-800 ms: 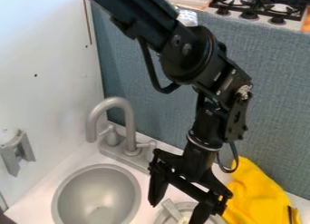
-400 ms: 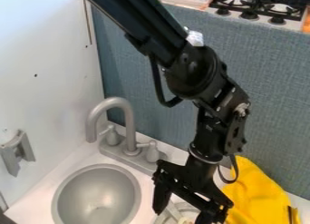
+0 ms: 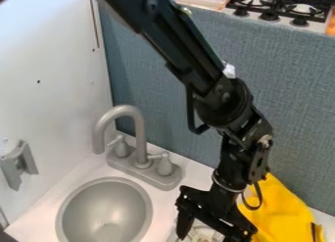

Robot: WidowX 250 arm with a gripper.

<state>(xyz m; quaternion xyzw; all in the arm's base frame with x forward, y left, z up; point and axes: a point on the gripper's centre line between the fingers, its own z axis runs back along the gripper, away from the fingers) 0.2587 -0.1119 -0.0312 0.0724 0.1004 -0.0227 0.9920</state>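
The black gripper (image 3: 206, 236) hangs low at the bottom edge of the camera view, right of the sink, with its two fingers spread apart. Between and behind them lies a round metal pot or bowl (image 3: 200, 233) with something pale in it, mostly covered by the gripper; whether they touch cannot be told. A yellow cloth (image 3: 280, 209) lies bunched just right of the gripper, partly behind the wrist.
A grey sink basin (image 3: 105, 211) is left of the gripper, with a grey faucet (image 3: 138, 133) behind it. The blue-grey back panel (image 3: 294, 99) rises behind the arm; a white wall (image 3: 49, 89) stands at left. A stove (image 3: 281, 8) sits beyond the panel.
The gripper has moved down and slightly to the right, over the round metal piece. More of the faucet's base shows. The cloth and sink have stayed put.
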